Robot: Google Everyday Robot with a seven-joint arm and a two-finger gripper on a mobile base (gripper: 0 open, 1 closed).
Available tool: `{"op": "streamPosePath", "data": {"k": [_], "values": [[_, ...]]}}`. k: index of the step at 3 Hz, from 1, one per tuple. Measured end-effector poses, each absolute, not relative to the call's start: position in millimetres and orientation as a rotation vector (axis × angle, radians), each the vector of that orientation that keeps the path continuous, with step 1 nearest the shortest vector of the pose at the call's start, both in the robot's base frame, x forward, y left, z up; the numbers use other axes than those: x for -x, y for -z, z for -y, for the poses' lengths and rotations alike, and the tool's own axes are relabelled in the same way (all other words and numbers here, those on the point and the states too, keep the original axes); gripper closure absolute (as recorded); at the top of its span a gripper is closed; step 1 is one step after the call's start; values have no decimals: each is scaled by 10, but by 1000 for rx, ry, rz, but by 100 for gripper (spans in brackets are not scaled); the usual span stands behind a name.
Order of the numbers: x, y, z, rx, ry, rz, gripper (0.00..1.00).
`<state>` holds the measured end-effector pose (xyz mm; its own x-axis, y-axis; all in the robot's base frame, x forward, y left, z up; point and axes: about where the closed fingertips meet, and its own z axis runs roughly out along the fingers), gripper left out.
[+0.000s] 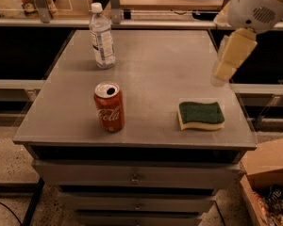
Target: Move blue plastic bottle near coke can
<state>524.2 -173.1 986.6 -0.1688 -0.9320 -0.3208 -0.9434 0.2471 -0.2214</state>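
Note:
The blue plastic bottle [102, 36] is clear with a white cap and a pale label. It stands upright at the back left of the grey table [155, 74]. The coke can [109, 107] is red with a silver top and stands upright near the table's front left, well in front of the bottle. My gripper [225, 73] hangs from the white arm [254, 6] at the upper right, over the table's right edge. It is far to the right of both the bottle and the can, and holds nothing that I can see.
A green and yellow sponge [201, 115] lies at the table's front right, below the gripper. Drawers [134, 177] run under the table top. A cardboard box [269, 173] stands on the floor at the right. Shelving with clutter runs behind the table.

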Motion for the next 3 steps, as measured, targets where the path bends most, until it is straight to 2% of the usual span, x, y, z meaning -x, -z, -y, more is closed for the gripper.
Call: {"op": "streamPosePath", "data": {"k": [2, 3], "values": [[-6146, -9691, 853, 1659, -252, -1965, 0], [-6413, -9628, 408, 1624, -321, -1851, 0]]}}
